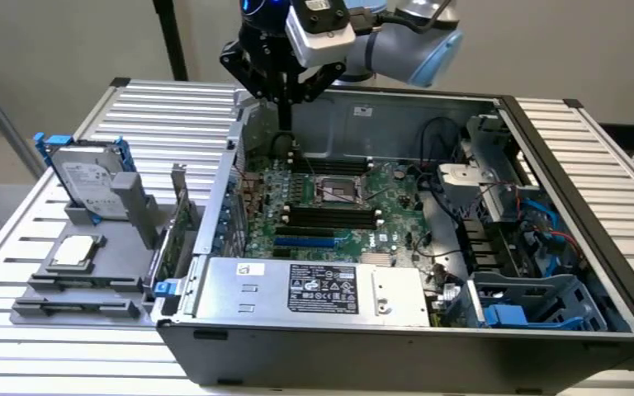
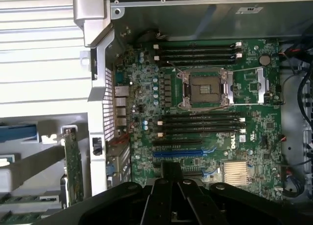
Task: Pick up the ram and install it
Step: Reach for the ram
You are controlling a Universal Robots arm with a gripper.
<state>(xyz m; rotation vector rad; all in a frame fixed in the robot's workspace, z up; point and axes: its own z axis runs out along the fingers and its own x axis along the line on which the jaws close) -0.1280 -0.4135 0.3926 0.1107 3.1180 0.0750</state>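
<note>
Tool (image 1: 285, 122) clenched above the open computer case (image 1: 405, 355).
It hangs at the motherboard's (image 1: 399, 186) 11 o'clock in the exterior view; it does not grip the ram.

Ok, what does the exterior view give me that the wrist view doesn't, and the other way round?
Exterior view adds: the hard drive in its blue frame on the grey stand beside the case, the labelled power supply and the blue drive cage. Wrist view adds: the board's white logo and the coin cell. Both: the shut gripper above the open case, the motherboard, its CPU socket, black memory slots and the upright expansion card.
</note>
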